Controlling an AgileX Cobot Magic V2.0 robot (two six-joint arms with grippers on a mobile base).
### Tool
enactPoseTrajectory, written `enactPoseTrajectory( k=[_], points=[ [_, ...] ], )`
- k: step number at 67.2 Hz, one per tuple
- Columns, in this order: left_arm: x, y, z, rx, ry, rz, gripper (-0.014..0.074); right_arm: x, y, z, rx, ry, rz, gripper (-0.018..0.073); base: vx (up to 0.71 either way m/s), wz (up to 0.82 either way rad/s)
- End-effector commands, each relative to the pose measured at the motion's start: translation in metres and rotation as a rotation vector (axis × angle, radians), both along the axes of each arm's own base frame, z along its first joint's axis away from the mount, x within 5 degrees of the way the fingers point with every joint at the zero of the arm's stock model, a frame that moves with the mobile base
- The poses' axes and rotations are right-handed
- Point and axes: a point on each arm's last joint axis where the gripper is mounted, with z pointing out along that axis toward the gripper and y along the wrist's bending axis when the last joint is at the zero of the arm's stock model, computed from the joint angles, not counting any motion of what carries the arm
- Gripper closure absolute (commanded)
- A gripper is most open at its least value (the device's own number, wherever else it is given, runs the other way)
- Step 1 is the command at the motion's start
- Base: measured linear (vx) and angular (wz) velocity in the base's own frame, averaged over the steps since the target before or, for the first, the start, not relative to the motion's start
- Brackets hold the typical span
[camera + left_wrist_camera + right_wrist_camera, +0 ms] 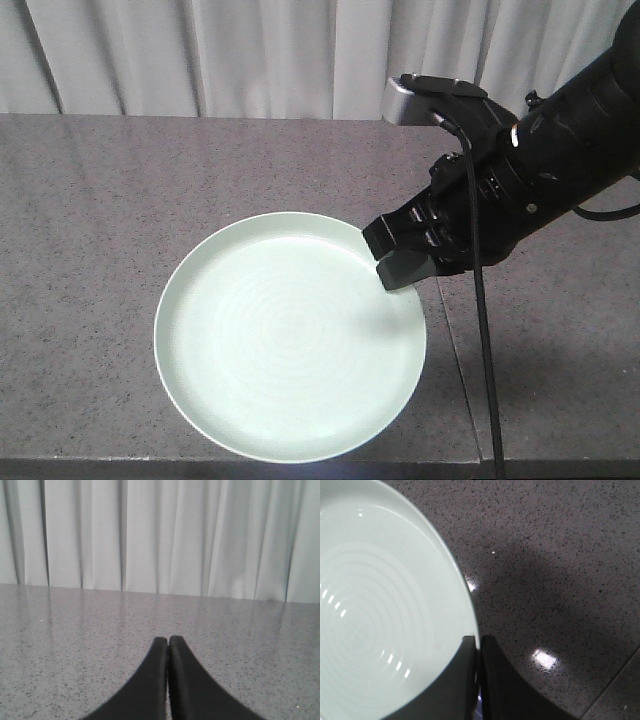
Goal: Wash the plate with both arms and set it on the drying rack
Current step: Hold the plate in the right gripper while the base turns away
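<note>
Plate [290, 340] was held above the broad, speckled grey stone counter [90, 200], seemingly unwashed. No sink or rack showed, so by my judgement nearly the whole task was left. Its glossy mint surface was round, faintly ringed and low-rimmed. The matte black right gripper [402, 268] was pinched on the plate's rim, while the left gripper [168, 641] was closed on nothing.

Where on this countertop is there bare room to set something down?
Free: the wide strip of countertop between the plate and the curtain, and the patch left of the plate. Crowded: the plate's right rim, where the right gripper clamps it.
</note>
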Motion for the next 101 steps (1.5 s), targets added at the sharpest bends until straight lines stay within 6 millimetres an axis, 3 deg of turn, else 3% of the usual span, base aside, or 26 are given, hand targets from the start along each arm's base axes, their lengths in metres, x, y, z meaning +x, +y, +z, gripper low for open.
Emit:
enactPoseTrajectory(
  k=[1, 101],
  points=[
    [-0.0039, -0.0002, 0.0168, -0.003, -0.117, -0.003, 0.0603, -0.0117, -0.0029, 0.0186, 0.039, -0.033, 0.021, 0.0564, 0.0, 0.0],
    [-0.0039, -0.0002, 0.0168, -0.003, -0.117, -0.003, 0.0603, -0.0118, -0.0027, 0.0187, 0.042, -0.032, 0.022, 0.0564, -0.02, 0.06]
  ],
)
